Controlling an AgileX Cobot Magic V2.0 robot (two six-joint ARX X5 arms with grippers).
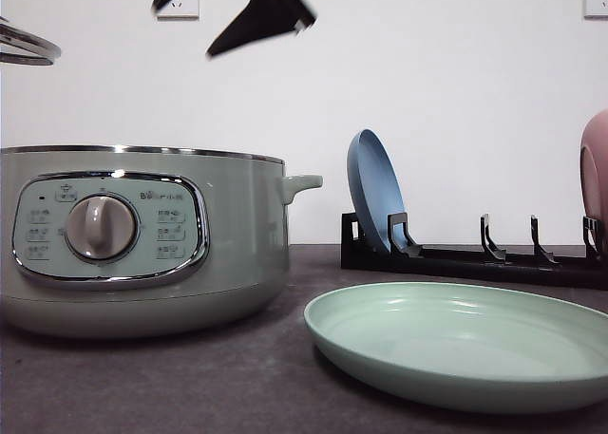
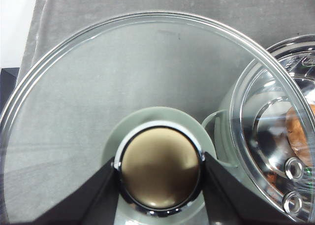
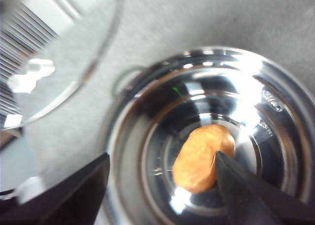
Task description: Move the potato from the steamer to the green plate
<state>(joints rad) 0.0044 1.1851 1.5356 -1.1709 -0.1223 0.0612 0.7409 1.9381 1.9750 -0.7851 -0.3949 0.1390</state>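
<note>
Your right gripper (image 3: 162, 185) hangs over the open steamer (image 1: 142, 235) with its jaws spread wide and nothing in them. The potato (image 3: 202, 158) lies at the bottom of the shiny pot, between the jaws but closer to one. Shift a little so it sits in the middle, then go straight down and squeeze gently. Your left gripper (image 2: 160, 173) grips the glass lid (image 2: 98, 87) by its knob, off to the side. The green plate (image 1: 456, 344) waits beside the steamer.
</note>
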